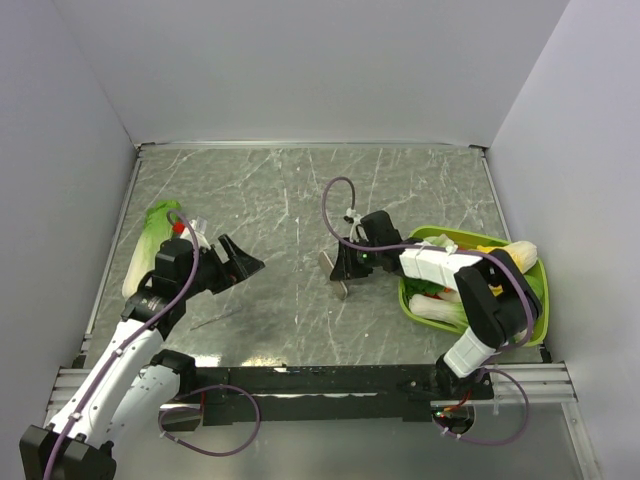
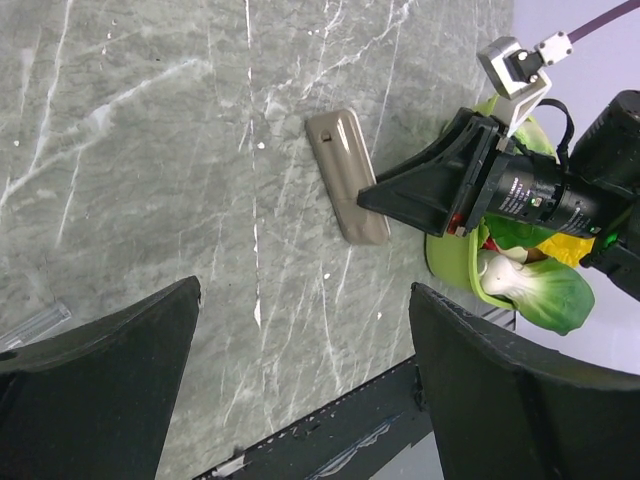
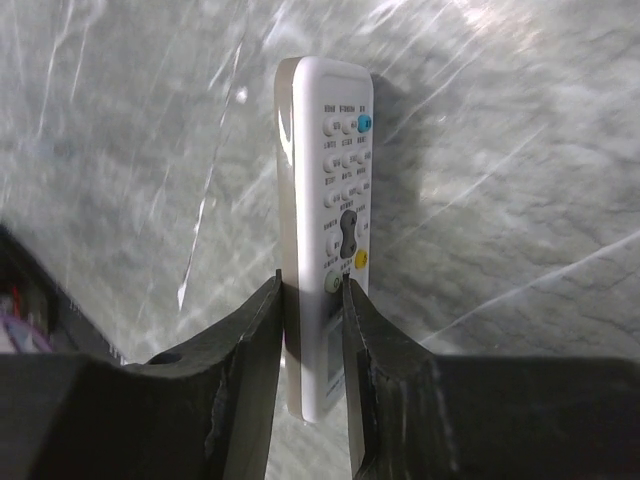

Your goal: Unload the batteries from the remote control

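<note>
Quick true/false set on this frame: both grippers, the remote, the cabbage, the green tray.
1. The right gripper is clamped on the remote control. True.
2. The left gripper holds the cabbage. False: its jaws stand wide open with nothing between them.
3. The remote control's white button face shows in the right wrist view. True.
4. The green tray sits beside the left arm. False: it is on the right side of the table, next to the right arm.

left arm, right arm: white links, black joints | cable: purple | left pincer: black, wedge-shaped
</note>
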`<move>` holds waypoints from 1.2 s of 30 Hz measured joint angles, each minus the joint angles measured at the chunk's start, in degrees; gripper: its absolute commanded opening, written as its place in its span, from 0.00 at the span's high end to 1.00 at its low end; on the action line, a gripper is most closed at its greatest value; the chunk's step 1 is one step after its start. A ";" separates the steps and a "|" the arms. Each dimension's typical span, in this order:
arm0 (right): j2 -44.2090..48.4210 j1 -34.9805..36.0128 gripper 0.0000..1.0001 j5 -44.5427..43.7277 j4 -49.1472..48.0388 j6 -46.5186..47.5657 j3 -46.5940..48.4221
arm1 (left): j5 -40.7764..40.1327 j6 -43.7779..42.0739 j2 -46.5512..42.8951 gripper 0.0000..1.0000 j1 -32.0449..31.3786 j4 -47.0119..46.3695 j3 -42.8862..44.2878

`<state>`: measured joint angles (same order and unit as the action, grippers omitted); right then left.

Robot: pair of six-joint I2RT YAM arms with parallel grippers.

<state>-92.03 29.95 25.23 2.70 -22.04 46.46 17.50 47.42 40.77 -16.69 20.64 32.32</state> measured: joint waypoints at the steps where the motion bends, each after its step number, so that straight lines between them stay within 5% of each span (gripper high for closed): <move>1: -0.17 0.00 0.74 1.29 0.68 1.03 0.22 | 0.07 0.02 0.00 0.10 0.00 0.02 0.00; 9: -5.53 -0.11 0.72 15.04 2.05 6.82 3.50 | 0.22 0.44 0.37 0.10 0.00 0.00 0.00; 12: -6.88 -0.11 0.56 15.72 4.70 8.66 5.81 | 0.22 0.44 0.96 0.10 0.00 -0.02 0.00; 18: -7.56 -0.11 0.29 9.75 7.74 11.32 9.81 | 0.17 0.42 1.97 0.09 0.00 0.24 0.00; 22: -6.84 -0.07 0.20 5.60 9.16 12.81 9.81 | 0.17 0.44 1.68 0.09 0.00 0.22 0.00; 24: -5.68 0.50 0.06 3.10 9.68 14.14 9.81 | 0.17 0.44 1.68 0.08 0.00 0.24 0.00; 36: -3.39 12.04 0.05 -17.25 9.99 23.89 12.57 | 0.00 0.42 5.29 0.06 0.61 1.97 1.73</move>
<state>-95.42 42.00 7.99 12.69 1.85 59.02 17.50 47.83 46.06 -16.08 22.61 34.04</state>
